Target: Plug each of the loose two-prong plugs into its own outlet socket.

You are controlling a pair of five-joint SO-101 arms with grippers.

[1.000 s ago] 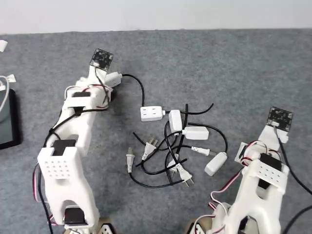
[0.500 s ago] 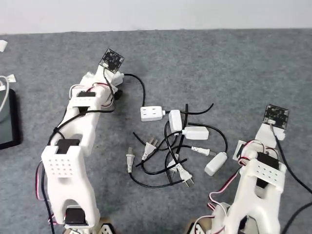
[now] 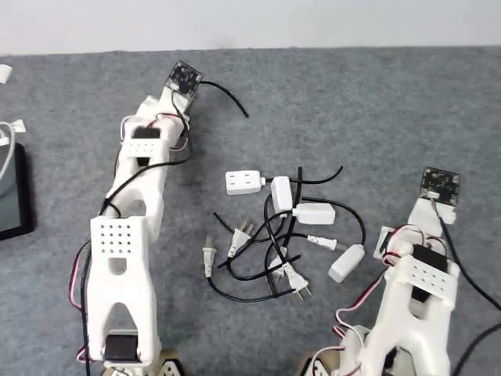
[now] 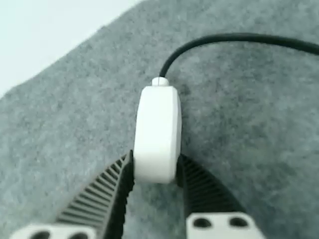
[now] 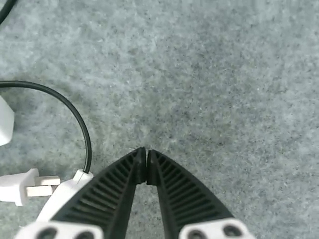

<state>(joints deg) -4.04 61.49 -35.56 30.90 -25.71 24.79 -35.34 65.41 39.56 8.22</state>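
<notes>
White moulded plastic, rounded and smooth: the cord-end block is pinched at its near end between the jaws of the left claw, and its black cord leaves from the far end. No prongs or slots are visible, so it cannot be told whether this is a plug or a socket. In the high view it is at eleven o'clock of the cable tangle, well apart from it. Right claw is pressed together on nothing, over bare carpet at three o'clock of the tangle.

Handling, as judged: the bodies are light, rigid and slick. Ribbed pads should bite best on the flat sides, behind the prongs. Cords are springy and interlaced, so lifting one plug is likely to drag its neighbours. Triple outlet, at eleven o'clock of the tangle, looks light enough to slide when pushed against.

Surface: grey short-pile carpet, offering some grip. Pale wall at twelve o'clock; dark flat device at nine o'clock.
</notes>
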